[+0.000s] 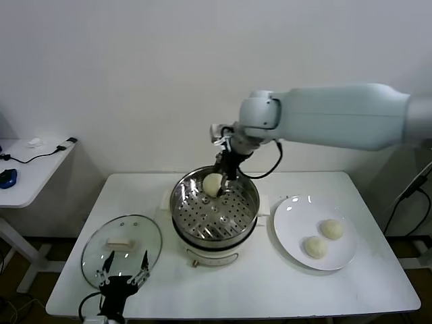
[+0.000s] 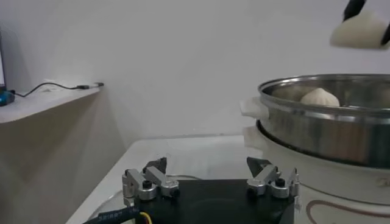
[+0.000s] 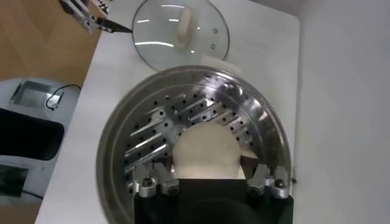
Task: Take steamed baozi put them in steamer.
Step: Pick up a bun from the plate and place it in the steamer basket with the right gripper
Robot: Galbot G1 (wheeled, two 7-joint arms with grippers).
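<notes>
A steamed baozi (image 3: 205,152) is pinched in the right claw (image 1: 223,174), held just above the back part of the steamer (image 1: 244,217), where another bun (image 2: 320,97) is already seen lying on the perforated floor under and a little beside the claw. Two more buns (image 1: 324,237) are left on the white plate (image 1: 291,233) on the worktop (image 1: 283,290), well away from the claw, and the left claw (image 1: 122,273) is parked with fingers spread near the glass lid (image 1: 121,244). If the bun is released from this height, it could be dropped on its neighbour or the rim and rolled out, and too strong a squeeze could dent the soft dough.
</notes>
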